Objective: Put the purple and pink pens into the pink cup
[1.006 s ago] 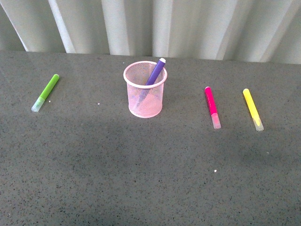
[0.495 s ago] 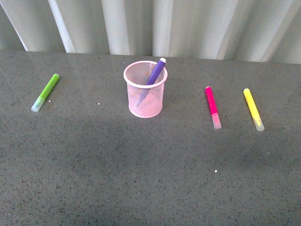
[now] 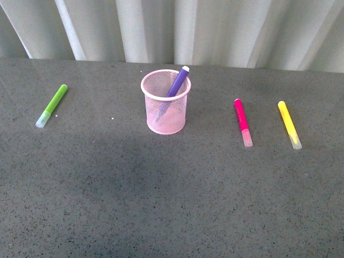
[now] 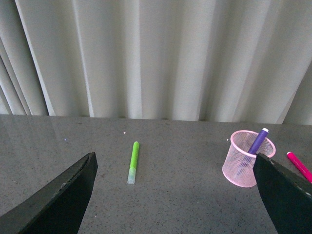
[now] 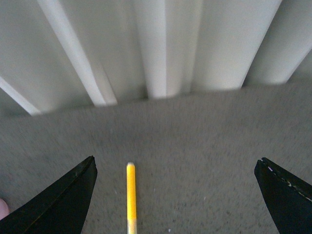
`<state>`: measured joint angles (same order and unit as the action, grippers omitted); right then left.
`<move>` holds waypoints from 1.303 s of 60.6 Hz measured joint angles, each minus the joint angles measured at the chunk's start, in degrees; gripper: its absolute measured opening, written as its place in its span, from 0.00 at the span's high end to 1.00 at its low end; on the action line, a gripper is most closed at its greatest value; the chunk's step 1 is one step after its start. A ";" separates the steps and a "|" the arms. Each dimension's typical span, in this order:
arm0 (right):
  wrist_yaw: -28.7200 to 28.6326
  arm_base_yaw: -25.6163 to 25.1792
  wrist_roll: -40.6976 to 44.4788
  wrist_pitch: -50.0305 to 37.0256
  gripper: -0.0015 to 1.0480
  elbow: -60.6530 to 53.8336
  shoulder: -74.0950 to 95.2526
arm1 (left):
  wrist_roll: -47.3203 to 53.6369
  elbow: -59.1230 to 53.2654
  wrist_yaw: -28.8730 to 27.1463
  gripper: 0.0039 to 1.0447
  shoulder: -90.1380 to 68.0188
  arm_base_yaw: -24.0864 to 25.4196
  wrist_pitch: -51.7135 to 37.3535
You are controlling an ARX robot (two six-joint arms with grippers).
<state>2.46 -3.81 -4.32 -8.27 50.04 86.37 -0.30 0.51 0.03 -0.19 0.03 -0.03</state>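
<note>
The pink cup (image 3: 166,102) stands upright on the grey table, left of centre. The purple pen (image 3: 178,81) leans inside it, with its pale tip above the rim. To the right of the cup, the pink pen (image 3: 243,122) lies flat on the table. Neither gripper shows in the front view. In the left wrist view my left gripper (image 4: 173,168) is open and empty above the table, with the cup (image 4: 242,165), purple pen (image 4: 257,141) and pink pen (image 4: 298,165) ahead near one finger. My right gripper (image 5: 174,165) is open and holds nothing.
A lime-green marker (image 3: 51,105) lies at the far left of the table, also visible as the green marker (image 4: 132,162). A yellow marker (image 3: 289,124) lies right of the pink pen; this yellow marker (image 5: 130,195) sits between the right fingers' span. A pleated white curtain (image 3: 215,32) backs the table.
The pens, markers and cup have not moved. A small white speck on the near table is gone, and the shadow there has shifted slightly.
</note>
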 joint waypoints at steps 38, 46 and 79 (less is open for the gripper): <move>4.61 16.24 -10.82 19.61 0.07 28.85 41.27 | 0.00 0.00 0.00 0.06 0.00 0.00 0.00; 5.49 17.22 -11.87 20.70 0.07 32.20 43.45 | 0.02 0.00 0.00 0.06 0.00 0.00 0.00; 4.76 17.66 -15.63 20.94 0.07 35.82 49.70 | 0.00 0.00 0.00 0.06 0.00 0.00 0.00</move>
<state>7.22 13.85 -19.94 12.67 85.86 136.07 -0.30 0.51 0.03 -0.19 0.03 -0.03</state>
